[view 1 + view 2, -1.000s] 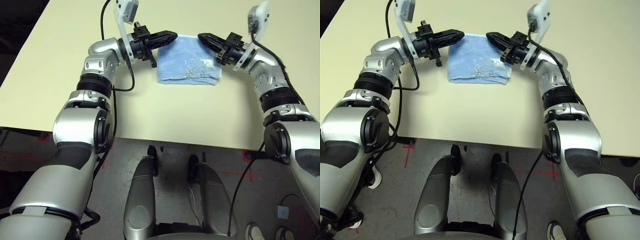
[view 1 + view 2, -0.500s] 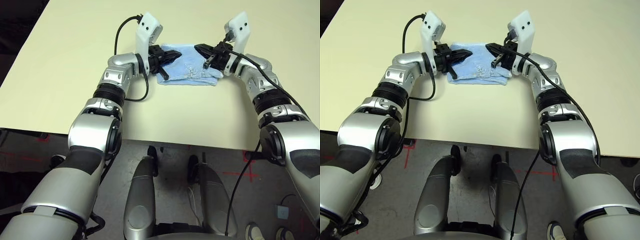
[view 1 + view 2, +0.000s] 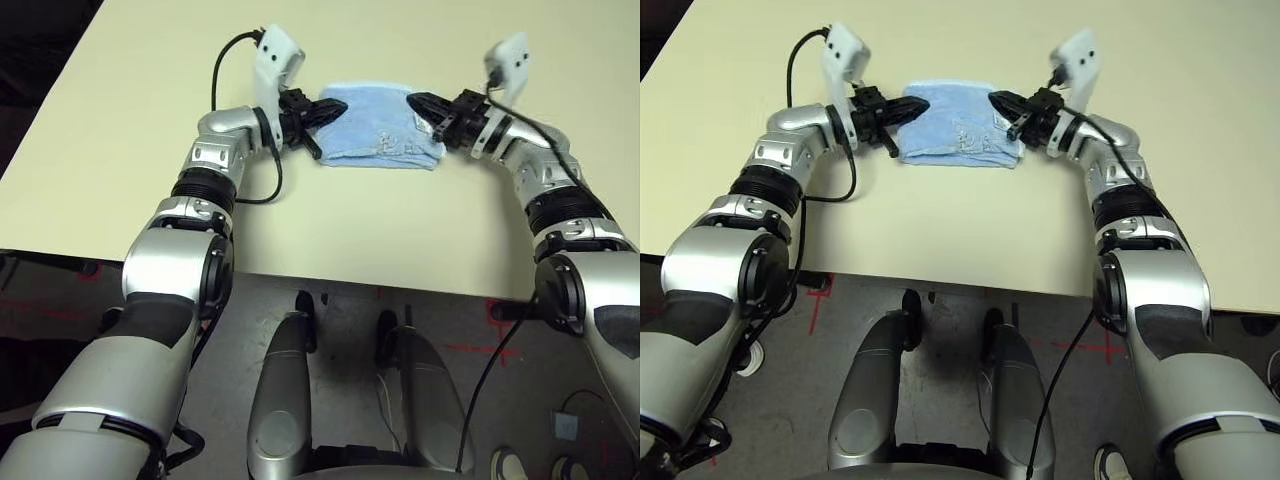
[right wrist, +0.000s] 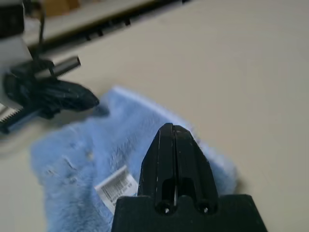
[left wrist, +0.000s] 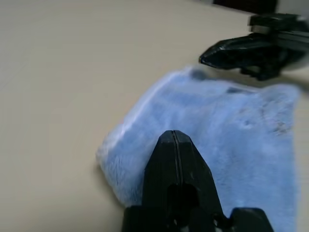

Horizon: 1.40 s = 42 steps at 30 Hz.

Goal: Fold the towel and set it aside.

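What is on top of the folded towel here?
A white care label lies on the towel. Both shut pincers, left and right, hang over its side edges. Whatever lies inside the fold is covered.

Light blue towel (image 3: 380, 137), white label (image 4: 115, 186), cream table (image 3: 150, 120)

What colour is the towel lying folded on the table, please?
The towel is light blue, clearest in the left eye view.

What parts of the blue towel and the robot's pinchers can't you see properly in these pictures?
- Towel: its underside and inner folded layers lie hidden under its own top layer.
- Left gripper, fingers shut: they cover the towel beneath them in the left wrist view.
- Right gripper, shut: the white label has print too small to read.
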{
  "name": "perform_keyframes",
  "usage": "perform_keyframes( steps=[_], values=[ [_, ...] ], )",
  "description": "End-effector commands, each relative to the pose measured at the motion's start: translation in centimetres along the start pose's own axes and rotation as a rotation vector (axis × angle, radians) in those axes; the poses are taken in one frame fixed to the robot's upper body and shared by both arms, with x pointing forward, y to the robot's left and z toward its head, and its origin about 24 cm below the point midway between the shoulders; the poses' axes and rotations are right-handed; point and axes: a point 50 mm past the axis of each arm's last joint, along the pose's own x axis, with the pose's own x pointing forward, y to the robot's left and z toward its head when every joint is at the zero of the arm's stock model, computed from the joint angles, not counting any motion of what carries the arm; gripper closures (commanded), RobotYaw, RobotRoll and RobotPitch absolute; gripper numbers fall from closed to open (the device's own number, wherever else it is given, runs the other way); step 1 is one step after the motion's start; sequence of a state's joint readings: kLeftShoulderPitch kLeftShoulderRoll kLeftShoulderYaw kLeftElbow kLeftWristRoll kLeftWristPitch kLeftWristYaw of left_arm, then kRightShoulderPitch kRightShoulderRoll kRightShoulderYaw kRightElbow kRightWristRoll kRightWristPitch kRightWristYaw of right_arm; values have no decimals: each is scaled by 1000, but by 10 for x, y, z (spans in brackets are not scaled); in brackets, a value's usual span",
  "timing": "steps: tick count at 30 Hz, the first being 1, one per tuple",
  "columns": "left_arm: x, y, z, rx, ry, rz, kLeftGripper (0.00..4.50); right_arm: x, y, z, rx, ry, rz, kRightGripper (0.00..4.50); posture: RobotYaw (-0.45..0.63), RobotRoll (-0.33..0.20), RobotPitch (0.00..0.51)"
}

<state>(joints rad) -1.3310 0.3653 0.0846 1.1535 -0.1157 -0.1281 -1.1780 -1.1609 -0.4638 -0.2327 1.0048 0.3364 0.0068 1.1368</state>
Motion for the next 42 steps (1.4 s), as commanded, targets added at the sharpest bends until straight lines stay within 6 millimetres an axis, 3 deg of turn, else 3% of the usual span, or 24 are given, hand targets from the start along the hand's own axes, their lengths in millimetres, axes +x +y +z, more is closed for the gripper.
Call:
perform_keyframes(
  steps=[1, 5, 9, 12, 17, 22, 26, 37, 42],
  values=[
    [-19, 1, 14, 65, -30, -128, 4471, -28, -6, 10, 117, 24, 93, 4500, 59, 0, 378],
    [-48, -6, 5, 112, 44, -249, 4471, -63, -7, 3, 144, 204, 176, 4500, 59, 0, 377],
    [-73, -14, -13, 148, 155, -295, 4471, -83, -8, -5, 197, 300, 160, 4500, 62, 0, 379],
    [-77, -15, -16, 136, 168, -287, 3907, -89, -9, -10, 315, 327, 121, 3787, 62, 0, 380],
    [-78, -16, -14, 157, 167, -291, 1984, -83, -13, -7, 571, 270, -29, 1885, 63, 0, 381],
    [-77, -15, -10, 164, 156, -295, 64, -76, -11, 2, 740, 231, -67, 23, 61, 0, 379],
    [-74, -16, -7, 190, 131, -301, 24, -72, -6, 2, 833, 223, -60, 4, 61, 0, 378],
    [-74, -17, -4, 189, 66, -316, 24, -77, 2, -3, 876, 319, -33, 4, 60, 0, 374],
    [-72, -17, -3, 182, 56, -312, 24, -66, 7, -8, 902, 331, -12, 4, 66, 0, 373]
  ],
)
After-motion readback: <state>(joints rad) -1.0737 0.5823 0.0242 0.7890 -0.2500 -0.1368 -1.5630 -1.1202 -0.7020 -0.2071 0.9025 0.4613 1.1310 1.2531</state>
